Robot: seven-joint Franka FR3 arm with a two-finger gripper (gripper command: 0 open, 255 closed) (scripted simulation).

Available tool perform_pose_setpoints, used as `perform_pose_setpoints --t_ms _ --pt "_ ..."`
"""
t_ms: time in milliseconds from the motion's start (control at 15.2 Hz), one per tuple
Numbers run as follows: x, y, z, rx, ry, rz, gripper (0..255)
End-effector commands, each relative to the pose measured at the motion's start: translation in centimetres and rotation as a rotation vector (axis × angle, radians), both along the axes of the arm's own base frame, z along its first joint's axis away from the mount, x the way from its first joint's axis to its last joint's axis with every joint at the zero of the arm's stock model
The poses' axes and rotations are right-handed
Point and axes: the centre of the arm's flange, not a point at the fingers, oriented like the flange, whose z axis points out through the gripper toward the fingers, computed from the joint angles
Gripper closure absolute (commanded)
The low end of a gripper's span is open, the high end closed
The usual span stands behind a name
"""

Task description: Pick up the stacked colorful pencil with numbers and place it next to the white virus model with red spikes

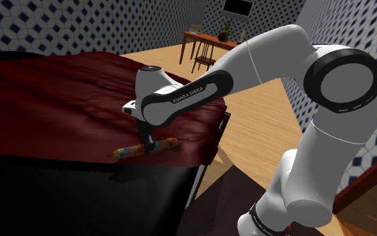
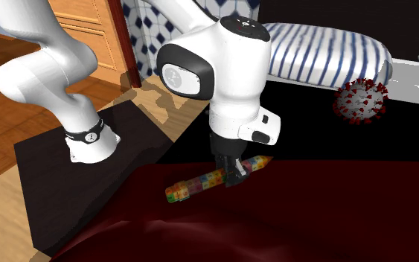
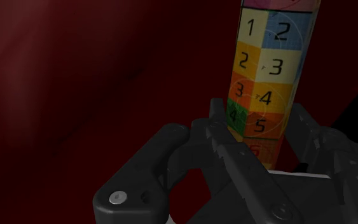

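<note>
The claw (image 3: 258, 109) is clamped on the numbered pencil (image 3: 273, 51) on the bed (image 3: 75, 95). The virus model (image 2: 360, 99) is well apart from the claw; a weak hold could let the pencil slip.

Dim overall, with deep shadow across the dark red cover (image 1: 59, 94).

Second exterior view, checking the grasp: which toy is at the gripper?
The colourful numbered pencil, lying directly under the gripper; the red-spiked virus model sits far off by the striped pillow.
</note>
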Motion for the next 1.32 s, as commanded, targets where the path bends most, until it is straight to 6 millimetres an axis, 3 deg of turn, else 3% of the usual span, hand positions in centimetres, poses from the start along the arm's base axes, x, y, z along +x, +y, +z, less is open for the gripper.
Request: perform_pose_setpoints --t_ms 0,1254 --pt "0.0 0.0 0.5 0.0 0.0 0.001 255" --pt "0.0 0.0 10.5 0.0 0.0 0.001 255"
